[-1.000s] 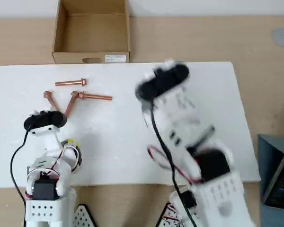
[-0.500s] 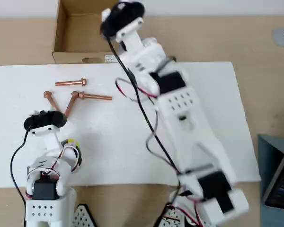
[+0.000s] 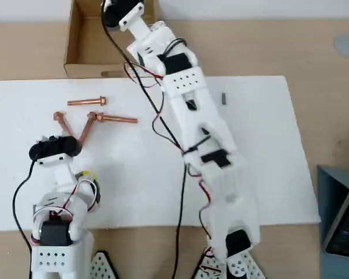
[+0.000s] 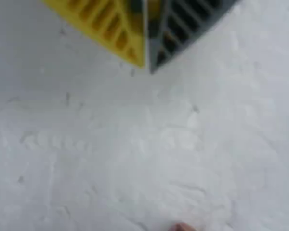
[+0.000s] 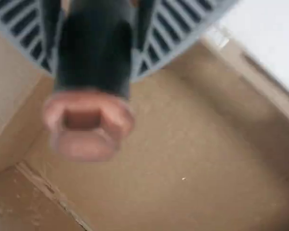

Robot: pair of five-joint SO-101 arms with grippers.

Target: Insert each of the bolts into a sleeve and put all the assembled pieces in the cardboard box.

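Observation:
My right gripper [image 5: 94, 48] is shut on a black sleeve [image 5: 94, 57] with a copper bolt inside; its hex head [image 5: 86, 125] sticks out below. It hangs over the inside of the cardboard box [image 5: 192, 159]. In the high view the right arm stretches across the mat with its gripper [image 3: 117, 10] above the box [image 3: 75, 40]. Several loose copper bolts [image 3: 86, 102] lie on the white mat's far left part, one [image 3: 116, 119] pointing right. My left gripper [image 3: 54, 148] sits just near of them, its yellow and dark fingers [image 4: 130, 43] shut together over bare mat.
A small dark piece [image 3: 224, 99] lies on the white mat [image 3: 267, 174] to the right of the right arm. A copper tip [image 4: 180, 227] peeks in at the left wrist view's edge. A dark device [image 3: 340, 221] sits off the mat's right side.
The right arm has swung from the middle of the mat out past its far edge and now holds its gripper over the box. The left arm has kept still.

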